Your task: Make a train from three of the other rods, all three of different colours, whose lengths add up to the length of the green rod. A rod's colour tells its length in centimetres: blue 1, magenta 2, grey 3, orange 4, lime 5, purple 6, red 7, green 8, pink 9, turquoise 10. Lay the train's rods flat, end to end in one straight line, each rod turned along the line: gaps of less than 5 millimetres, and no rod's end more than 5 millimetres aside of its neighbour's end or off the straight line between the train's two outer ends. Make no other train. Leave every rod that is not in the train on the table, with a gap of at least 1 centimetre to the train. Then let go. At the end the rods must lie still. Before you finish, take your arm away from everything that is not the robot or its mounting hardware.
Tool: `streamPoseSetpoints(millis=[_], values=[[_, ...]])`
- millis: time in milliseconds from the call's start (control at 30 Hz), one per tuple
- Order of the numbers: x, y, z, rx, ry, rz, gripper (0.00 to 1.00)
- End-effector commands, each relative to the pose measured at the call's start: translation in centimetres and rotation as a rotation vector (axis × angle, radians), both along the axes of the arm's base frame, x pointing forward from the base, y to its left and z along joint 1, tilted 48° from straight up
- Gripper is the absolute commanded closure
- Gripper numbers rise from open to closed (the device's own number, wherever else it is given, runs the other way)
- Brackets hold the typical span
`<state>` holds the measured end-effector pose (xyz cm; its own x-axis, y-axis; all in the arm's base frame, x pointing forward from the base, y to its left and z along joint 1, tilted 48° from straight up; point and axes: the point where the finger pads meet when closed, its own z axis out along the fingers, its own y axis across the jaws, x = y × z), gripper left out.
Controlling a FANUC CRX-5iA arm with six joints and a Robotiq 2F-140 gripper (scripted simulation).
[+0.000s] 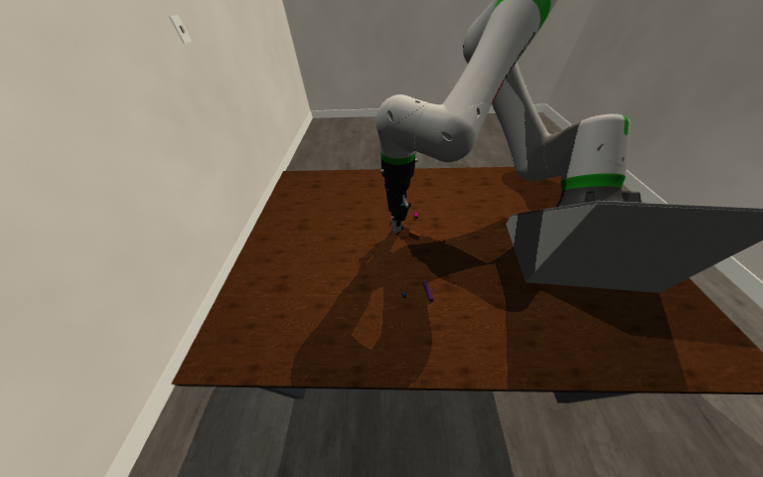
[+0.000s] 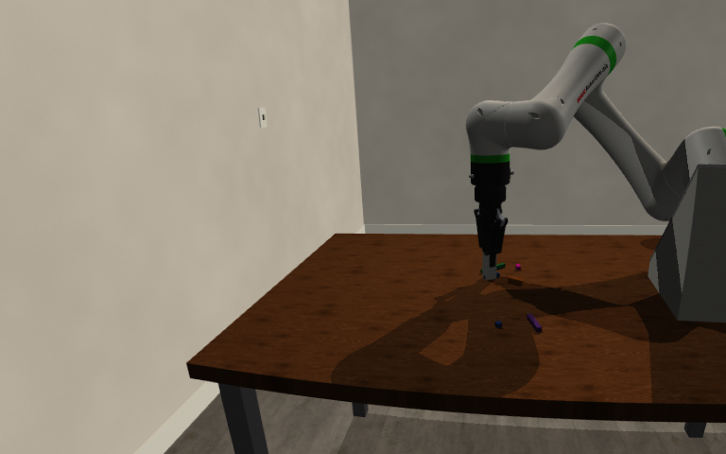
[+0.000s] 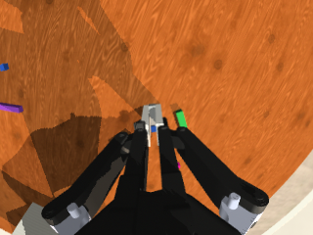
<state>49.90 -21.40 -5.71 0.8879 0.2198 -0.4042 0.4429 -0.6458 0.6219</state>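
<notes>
My gripper points straight down, fingertips at the table top, shut on a small grey rod. An orange rod lies flat just right of the fingertips; I cannot tell if it touches the grey rod. The green rod lies just behind the fingers, mostly hidden. A magenta rod lies a little farther back on the right. A blue rod and a purple rod lie apart nearer the front.
The robot's grey base block stands at the table's right side. A wall runs along the table's left edge. The arm's shadow covers the middle of the table.
</notes>
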Motion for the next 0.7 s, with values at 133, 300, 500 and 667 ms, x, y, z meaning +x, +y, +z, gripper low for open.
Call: streamPoseSetpoints(millis=[133,300,500,667], values=[[0.02,0.02,0.0,0.0,0.0,0.0,0.97],[0.02,0.02,0.0,0.0,0.0,0.0,0.97],[0.02,0.02,0.0,0.0,0.0,0.0,0.97],[0.02,0.02,0.0,0.0,0.0,0.0,0.95]])
